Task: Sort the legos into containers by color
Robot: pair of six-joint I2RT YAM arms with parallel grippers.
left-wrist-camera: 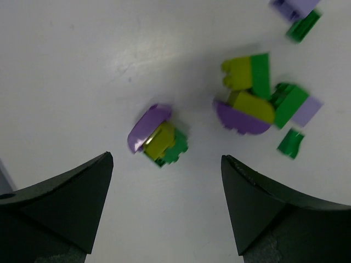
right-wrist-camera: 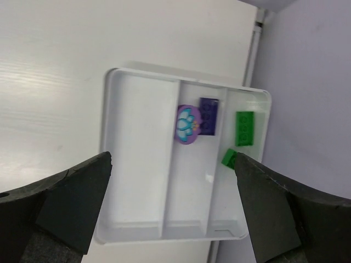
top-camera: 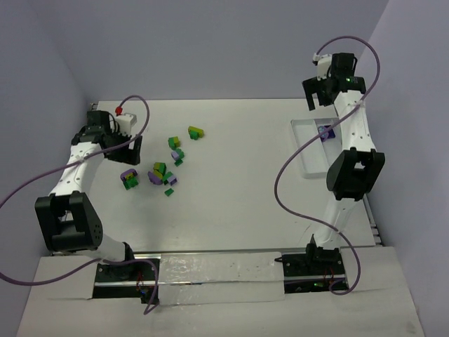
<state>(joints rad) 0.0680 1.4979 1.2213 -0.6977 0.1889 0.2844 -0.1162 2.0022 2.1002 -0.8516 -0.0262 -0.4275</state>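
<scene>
Small legos lie loose on the white table left of centre: a purple, yellow-green and green clump (top-camera: 128, 177), a bigger clump (top-camera: 160, 172) and a yellow-green one (top-camera: 196, 132). My left gripper (top-camera: 125, 146) is open and empty just behind the first clump. In the left wrist view that clump (left-wrist-camera: 158, 137) lies ahead of my open left gripper (left-wrist-camera: 165, 158), with the bigger clump (left-wrist-camera: 249, 101) to its right. My right gripper (top-camera: 321, 97) hovers open and empty above the white divided tray (top-camera: 309, 151). In the right wrist view the tray (right-wrist-camera: 140, 164) sits under the open gripper (right-wrist-camera: 173, 156).
The tray's middle compartment holds a round purple piece (right-wrist-camera: 188, 124) and a dark purple brick (right-wrist-camera: 209, 115). Its right compartment holds two green bricks (right-wrist-camera: 244, 128). More loose legos (top-camera: 176, 149) lie behind the clumps. The table's right edge and wall run close beside the tray.
</scene>
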